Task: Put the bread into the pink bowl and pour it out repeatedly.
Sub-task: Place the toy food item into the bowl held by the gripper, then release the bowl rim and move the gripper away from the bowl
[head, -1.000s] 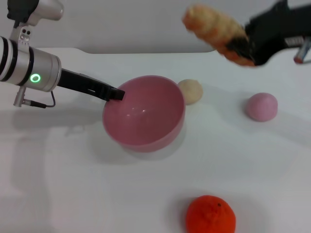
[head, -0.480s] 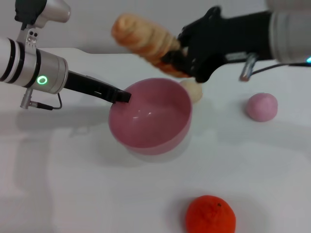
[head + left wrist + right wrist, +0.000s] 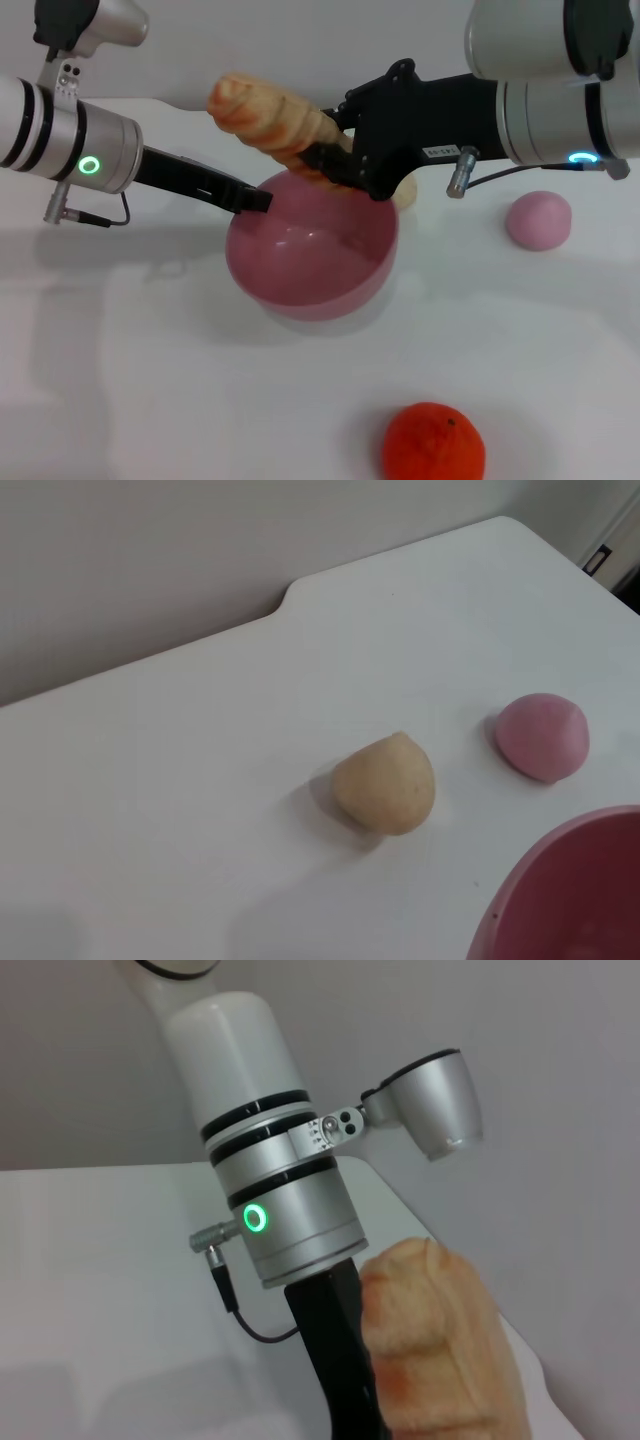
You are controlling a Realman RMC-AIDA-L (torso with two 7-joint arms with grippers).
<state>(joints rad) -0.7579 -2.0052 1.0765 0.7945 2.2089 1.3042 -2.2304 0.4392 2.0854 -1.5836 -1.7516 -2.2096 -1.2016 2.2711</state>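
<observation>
On the white table (image 3: 150,380), your left gripper (image 3: 255,199) pinches the rim of the pink bowl (image 3: 312,250). Your right gripper (image 3: 335,165) is clamped on one end of the bread (image 3: 270,122), held tilted in the air just above the bowl's back rim.

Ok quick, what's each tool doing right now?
Left tool: shut on the pink bowl at its rim.
Right tool: shut on the bread, held tilted above the bowl.
</observation>
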